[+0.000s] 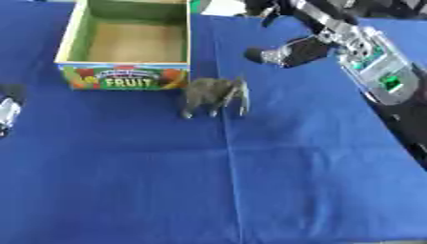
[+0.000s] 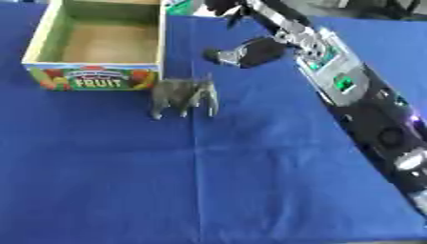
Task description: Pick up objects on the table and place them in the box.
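Mid-frame, our elephant [image 1: 215, 96] — rigid, light, we judge; grip its body; right hand [image 1: 288, 52], upper right, holds nothing, fingers unclear.

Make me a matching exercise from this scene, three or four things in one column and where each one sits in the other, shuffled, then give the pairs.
Things:
1. fruit box
2. toy elephant
3. right hand
4. left hand

Places:
A. at the left edge of the left eye view
B. standing on the blue cloth just in front of the box's right corner
C. far left of the cloth, inside empty
D. above and right of the elephant

Pairs: 1-C, 2-B, 3-D, 4-A
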### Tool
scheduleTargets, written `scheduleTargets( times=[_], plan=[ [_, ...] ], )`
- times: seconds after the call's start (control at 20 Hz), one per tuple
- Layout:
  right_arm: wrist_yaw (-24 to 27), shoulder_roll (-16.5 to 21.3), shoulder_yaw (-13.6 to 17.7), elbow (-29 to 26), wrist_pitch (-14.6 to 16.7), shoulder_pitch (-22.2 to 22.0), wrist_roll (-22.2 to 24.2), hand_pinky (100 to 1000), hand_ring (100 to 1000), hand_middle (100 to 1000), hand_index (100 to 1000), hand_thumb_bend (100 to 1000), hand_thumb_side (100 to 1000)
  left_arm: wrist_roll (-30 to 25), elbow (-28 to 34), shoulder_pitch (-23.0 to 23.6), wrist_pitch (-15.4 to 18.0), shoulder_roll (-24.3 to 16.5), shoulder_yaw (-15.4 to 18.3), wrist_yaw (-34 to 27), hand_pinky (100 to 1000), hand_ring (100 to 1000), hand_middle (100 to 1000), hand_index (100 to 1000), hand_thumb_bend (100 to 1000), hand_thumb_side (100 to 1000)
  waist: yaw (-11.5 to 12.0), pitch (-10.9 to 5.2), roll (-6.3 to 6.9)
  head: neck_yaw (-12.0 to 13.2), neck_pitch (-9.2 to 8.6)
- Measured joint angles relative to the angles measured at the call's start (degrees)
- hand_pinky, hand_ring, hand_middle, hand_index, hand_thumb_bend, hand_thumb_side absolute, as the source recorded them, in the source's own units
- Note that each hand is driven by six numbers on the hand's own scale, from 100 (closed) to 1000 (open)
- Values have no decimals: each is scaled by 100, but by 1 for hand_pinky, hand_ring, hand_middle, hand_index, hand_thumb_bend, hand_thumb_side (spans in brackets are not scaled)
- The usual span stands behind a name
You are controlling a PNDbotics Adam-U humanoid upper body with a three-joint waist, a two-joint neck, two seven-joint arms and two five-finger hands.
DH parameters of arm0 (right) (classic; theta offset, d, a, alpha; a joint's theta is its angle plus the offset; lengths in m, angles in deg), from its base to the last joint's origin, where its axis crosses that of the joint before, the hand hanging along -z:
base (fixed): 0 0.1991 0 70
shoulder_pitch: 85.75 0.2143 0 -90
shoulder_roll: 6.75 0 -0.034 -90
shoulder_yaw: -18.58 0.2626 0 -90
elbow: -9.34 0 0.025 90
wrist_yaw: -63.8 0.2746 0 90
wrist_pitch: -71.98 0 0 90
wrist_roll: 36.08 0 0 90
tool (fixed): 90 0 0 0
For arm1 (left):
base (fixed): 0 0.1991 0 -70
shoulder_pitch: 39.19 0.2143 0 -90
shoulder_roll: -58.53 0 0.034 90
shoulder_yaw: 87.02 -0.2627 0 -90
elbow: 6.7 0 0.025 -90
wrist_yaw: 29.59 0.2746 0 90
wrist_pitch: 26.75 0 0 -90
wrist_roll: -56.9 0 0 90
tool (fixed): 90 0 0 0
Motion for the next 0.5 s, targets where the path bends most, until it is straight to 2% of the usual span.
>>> scheduleTargets(
  times=[0.5],
  plan=[
    [-361,-391,-149,563,150,117,184,671,798,762,864,494,424,-23,-1,-5,-2,0,-30,0,468,607,572,690,439,100,51,0,0,-26,-7]
  ],
)
